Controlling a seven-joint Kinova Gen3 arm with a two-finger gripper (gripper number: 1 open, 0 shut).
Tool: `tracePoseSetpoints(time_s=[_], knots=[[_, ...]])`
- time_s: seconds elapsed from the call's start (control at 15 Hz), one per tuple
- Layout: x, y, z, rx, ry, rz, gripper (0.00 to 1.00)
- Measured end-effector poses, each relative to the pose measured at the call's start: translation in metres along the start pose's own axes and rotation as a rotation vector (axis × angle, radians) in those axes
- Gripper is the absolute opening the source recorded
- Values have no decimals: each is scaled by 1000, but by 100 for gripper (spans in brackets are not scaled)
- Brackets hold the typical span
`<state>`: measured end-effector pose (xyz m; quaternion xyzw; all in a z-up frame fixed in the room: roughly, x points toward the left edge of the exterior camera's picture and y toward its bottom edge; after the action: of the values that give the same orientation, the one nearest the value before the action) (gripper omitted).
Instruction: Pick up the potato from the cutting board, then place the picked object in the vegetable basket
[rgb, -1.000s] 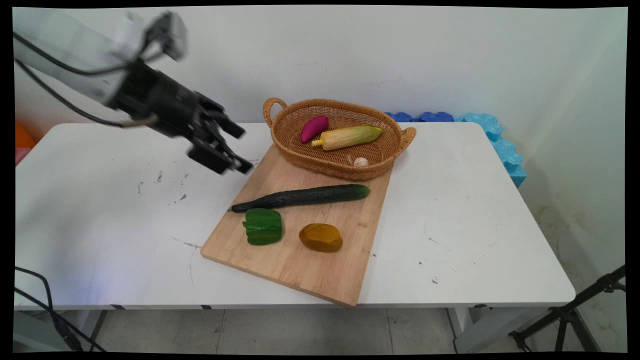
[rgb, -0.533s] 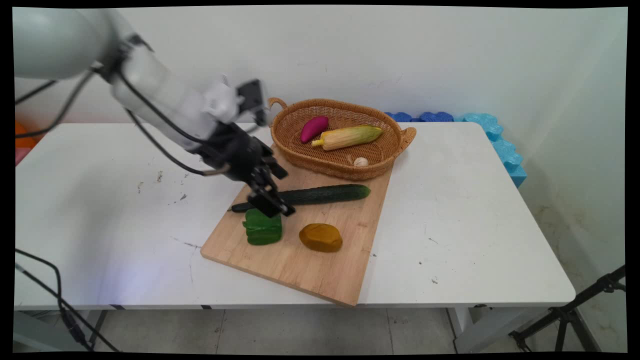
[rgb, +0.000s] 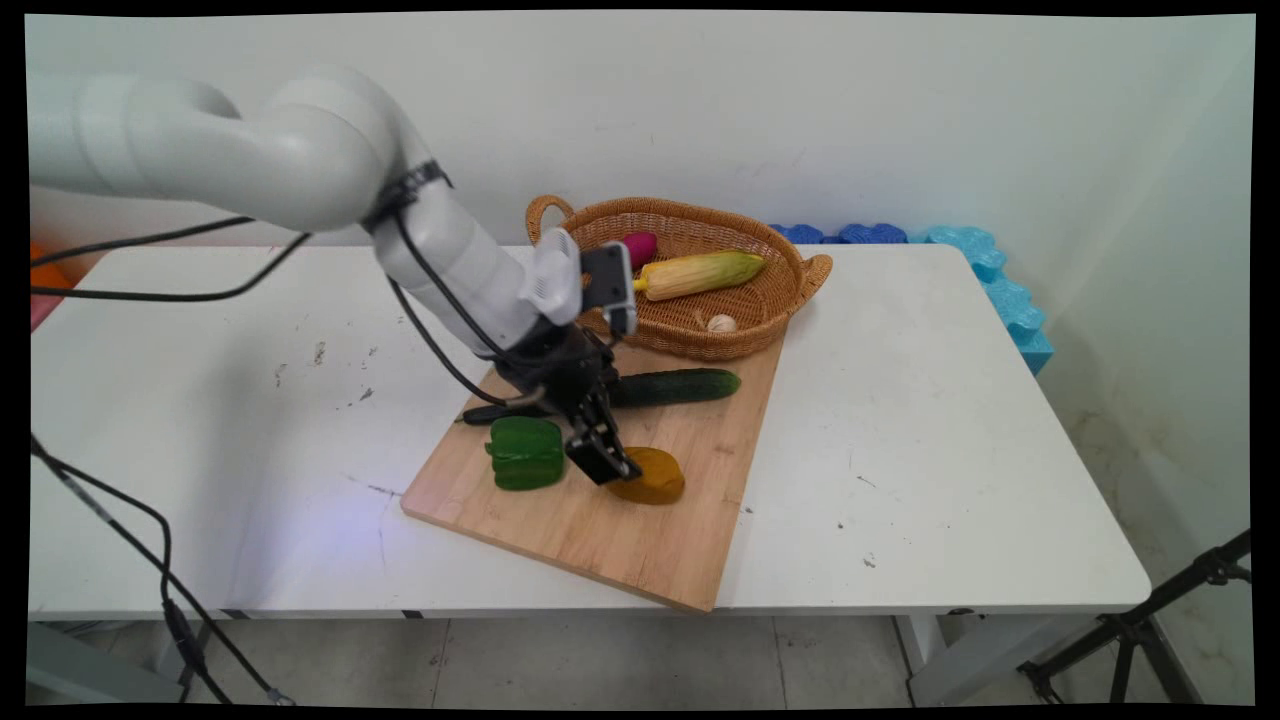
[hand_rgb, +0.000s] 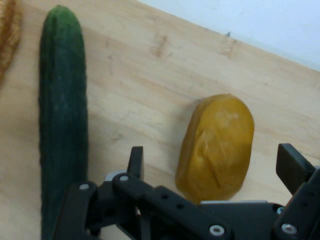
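My black gripper hangs open just above the wooden cutting board, its fingers either side of a yellow-brown potato. In the hand view the potato lies between the two fingertips, not touched by either, with the gripper open around it. A long dark green cucumber lies to the left there, and in the main view the cucumber runs across the board behind the hand. A green bell pepper sits on the board just left of the gripper.
A wicker basket stands at the board's far end, holding a corn cob, a purple sweet potato and a small garlic bulb. Blue foam pieces line the wall at the right. Black cables hang at left.
The arm has swung right and down from above the table's left part, over the cucumber, to the potato. The gripper stays open throughout.
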<state>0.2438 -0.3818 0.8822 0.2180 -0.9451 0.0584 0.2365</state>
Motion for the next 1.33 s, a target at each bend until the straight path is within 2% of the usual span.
tracePoseSetpoints(time_s=[0.33,0.73,0.8,1.33], knots=[[8,-1,34,-20,-32,53,100],[12,-1,55,-34,-58,93,100],[13,-1,57,-35,-59,98,0],[24,-3,56,-19,-42,121,0]])
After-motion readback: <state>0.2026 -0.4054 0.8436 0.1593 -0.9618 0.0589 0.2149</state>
